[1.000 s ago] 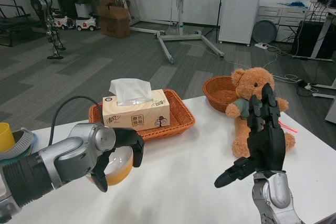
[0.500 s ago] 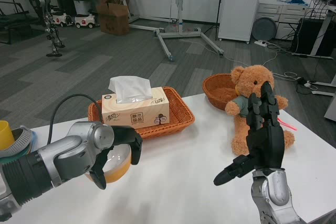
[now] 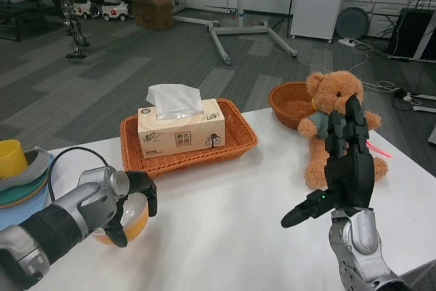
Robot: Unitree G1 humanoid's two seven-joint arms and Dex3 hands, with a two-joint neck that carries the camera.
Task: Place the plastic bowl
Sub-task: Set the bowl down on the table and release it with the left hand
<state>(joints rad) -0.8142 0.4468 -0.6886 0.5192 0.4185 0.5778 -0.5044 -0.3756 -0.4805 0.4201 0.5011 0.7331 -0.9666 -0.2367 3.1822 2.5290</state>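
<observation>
Bowl position: the plastic bowl [image 3: 131, 217], yellow-orange outside and white inside, is located at the near left of the white table [image 3: 225, 216], partly hidden behind the left hand [image 3: 129, 199]. The bowl is gripped at its rim, with fingers curled over the far edge and another digit extended down its near side. Whether the base is in contact with the table cannot be told.

The right hand [image 3: 340, 172] is raised upright above the near right of the table, palm turned toward the left, fingers close together and extended upward, thumb projected to the side. Nothing is held in it.

A brown teddy bear [image 3: 330, 117] is seated behind the right hand at the table's right. A small round wicker basket [image 3: 289, 103] is placed just beside the bear at the far edge. A rectangular wicker tray [image 3: 238, 138] is positioned at the far centre, and a tissue box [image 3: 180, 127] is contained in it. At the left edge, a yellow cup [image 3: 12, 158] is stacked on grey and green dishes [image 3: 27, 182].
</observation>
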